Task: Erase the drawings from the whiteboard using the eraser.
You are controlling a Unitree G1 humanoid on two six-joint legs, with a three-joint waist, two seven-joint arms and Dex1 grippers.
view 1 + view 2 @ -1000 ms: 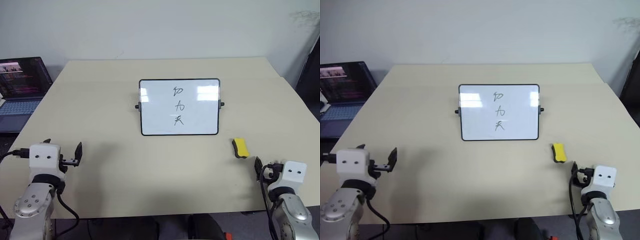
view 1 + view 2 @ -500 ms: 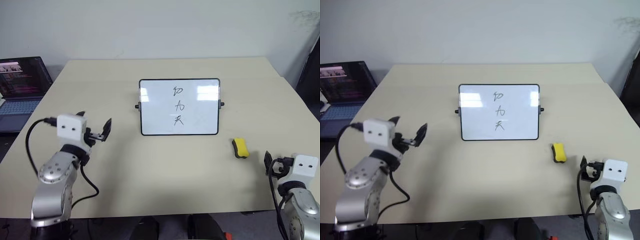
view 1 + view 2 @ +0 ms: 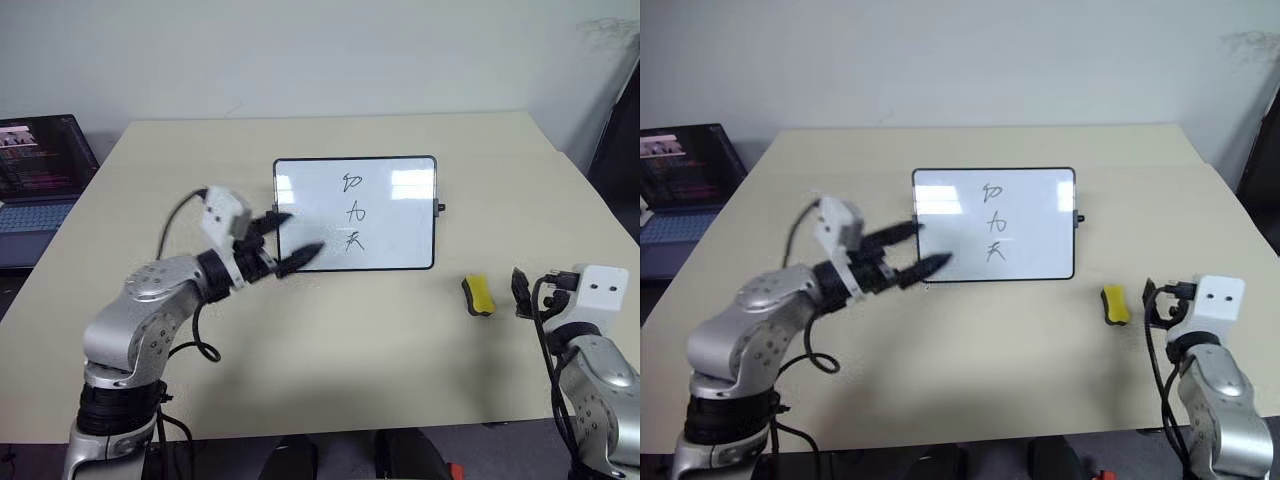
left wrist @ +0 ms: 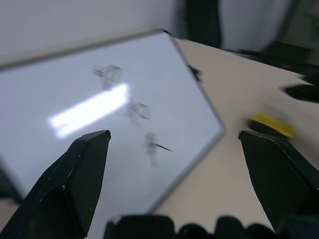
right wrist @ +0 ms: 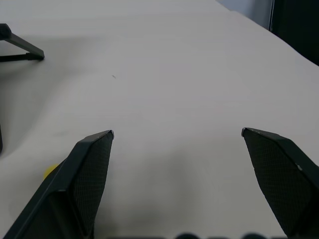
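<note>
- Head views: the whiteboard (image 3: pixel 355 213) stands propped near the middle of the beige table (image 3: pixel 330 340), its face towards the robot. The drawings (image 3: pixel 353 211) run down it in a column of three black scribbles, down the middle of the board.
- The left gripper (image 3: pixel 293 239) hangs in front of the board's lower left corner, pointing towards 2 o'clock. Its two black fingers are spread apart and empty. Whether they touch the board cannot be told. From the head, the fingers cover that corner of the frame; the scribbles are unobstructed.
- The eraser (image 3: pixel 478 295), a small yellow block, lies flat on the table at about 4 o'clock from the board, well apart from it.
- The right gripper (image 3: pixel 519 290) sits just beside the eraser, on its 3 o'clock side, with bare table between them. Its fingers are released and hold nothing.
- A laptop (image 3: pixel 40 170) with a lit screen stands off the table's edge at about 9 o'clock from the board.
- Left wrist view: the spread fingers (image 4: pixel 75 179) frame the board's white face with the three scribbles and a bright glare streak; the yellow block shows as a blur beyond the board's corner.
- Right wrist view: the fingers (image 5: pixel 82 174) stand wide apart over bare table; a sliver of yellow shows beside one of them, and a thin black foot (image 5: pixel 20 50) rests on the table farther off.
</note>
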